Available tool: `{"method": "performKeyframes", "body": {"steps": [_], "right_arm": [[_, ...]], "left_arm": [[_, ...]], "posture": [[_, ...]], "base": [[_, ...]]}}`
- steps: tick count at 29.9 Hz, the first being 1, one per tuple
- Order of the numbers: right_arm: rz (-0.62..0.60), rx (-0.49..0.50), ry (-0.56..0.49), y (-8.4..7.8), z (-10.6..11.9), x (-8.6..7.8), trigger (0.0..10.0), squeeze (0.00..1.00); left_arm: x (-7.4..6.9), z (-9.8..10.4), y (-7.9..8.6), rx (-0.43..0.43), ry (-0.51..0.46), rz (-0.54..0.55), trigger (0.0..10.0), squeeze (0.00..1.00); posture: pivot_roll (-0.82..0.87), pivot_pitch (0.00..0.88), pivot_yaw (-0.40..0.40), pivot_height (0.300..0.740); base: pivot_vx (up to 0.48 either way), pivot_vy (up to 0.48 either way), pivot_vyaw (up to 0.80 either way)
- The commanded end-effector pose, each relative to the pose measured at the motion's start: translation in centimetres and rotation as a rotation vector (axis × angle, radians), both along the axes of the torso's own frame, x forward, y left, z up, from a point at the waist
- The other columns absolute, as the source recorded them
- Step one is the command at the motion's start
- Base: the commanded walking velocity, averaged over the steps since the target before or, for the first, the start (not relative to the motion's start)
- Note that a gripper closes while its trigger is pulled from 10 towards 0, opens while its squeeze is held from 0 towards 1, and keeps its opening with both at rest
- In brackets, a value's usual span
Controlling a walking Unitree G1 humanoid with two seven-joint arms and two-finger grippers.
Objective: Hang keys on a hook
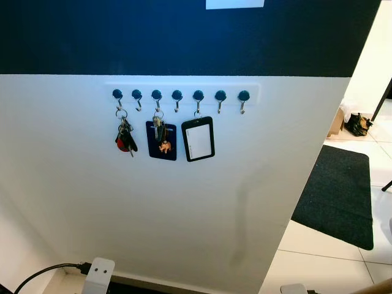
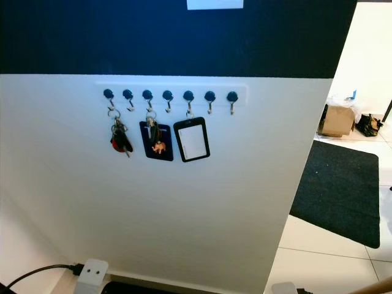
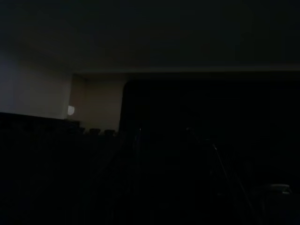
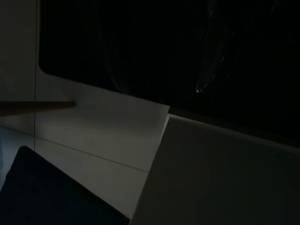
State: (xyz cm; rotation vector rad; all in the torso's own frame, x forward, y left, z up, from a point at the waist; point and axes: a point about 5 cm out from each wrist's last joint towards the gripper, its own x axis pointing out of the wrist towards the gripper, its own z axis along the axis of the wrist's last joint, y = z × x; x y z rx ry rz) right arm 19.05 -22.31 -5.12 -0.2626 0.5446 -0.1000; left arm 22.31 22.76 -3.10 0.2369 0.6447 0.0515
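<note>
A white rail (image 1: 180, 87) with several blue-capped hooks runs across the white wall at chest height. A bunch of keys with a red fob (image 1: 125, 139) hangs from the leftmost hook. More keys with a dark blue card (image 1: 161, 141) hang from the third hook, and a black badge holder (image 1: 198, 139) from the fifth. The second hook (image 1: 138, 99), fourth hook (image 1: 177, 100) and the two rightmost hooks (image 1: 231, 100) are bare. Both arms hang idle, and their wrist views are very dark.
The wall ends in a corner (image 1: 309, 184) on the right. Beyond it is a tiled floor with a black mat (image 1: 340, 193), a cardboard box (image 2: 339, 120) and dark shoes (image 1: 357, 124). A white block with a black cable (image 1: 97, 273), part of the left arm, is in front of the wall.
</note>
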Motion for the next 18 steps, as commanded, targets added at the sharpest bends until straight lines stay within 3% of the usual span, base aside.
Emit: {"method": "performKeyframes", "body": {"steps": [1, 12, 18], "right_arm": [[0.000, 0.001, 0.010, 0.04, -0.29, -0.37, 10.0, 0.00], [0.018, -0.010, 0.023, -0.14, -0.47, -0.65, 10.0, 0.00], [0.011, -0.006, 0.026, -0.27, -0.62, -1.01, 10.0, 0.00]], "left_arm": [[-0.50, -0.61, -0.40, -0.014, 0.014, 0.004, 10.0, 0.00], [-0.52, -0.84, -0.88, -0.020, 0.009, -0.011, 10.0, 0.00], [-0.32, -0.97, -1.36, -0.021, 0.010, -0.025, 10.0, 0.00]], "posture": [[-0.01, 0.095, 0.069, 0.740], [-0.03, 0.087, 0.068, 0.740], [-0.03, 0.083, 0.065, 0.740]], "base": [[0.000, 0.000, 0.00], [0.000, 0.000, 0.00], [0.000, 0.000, -0.69]]}}
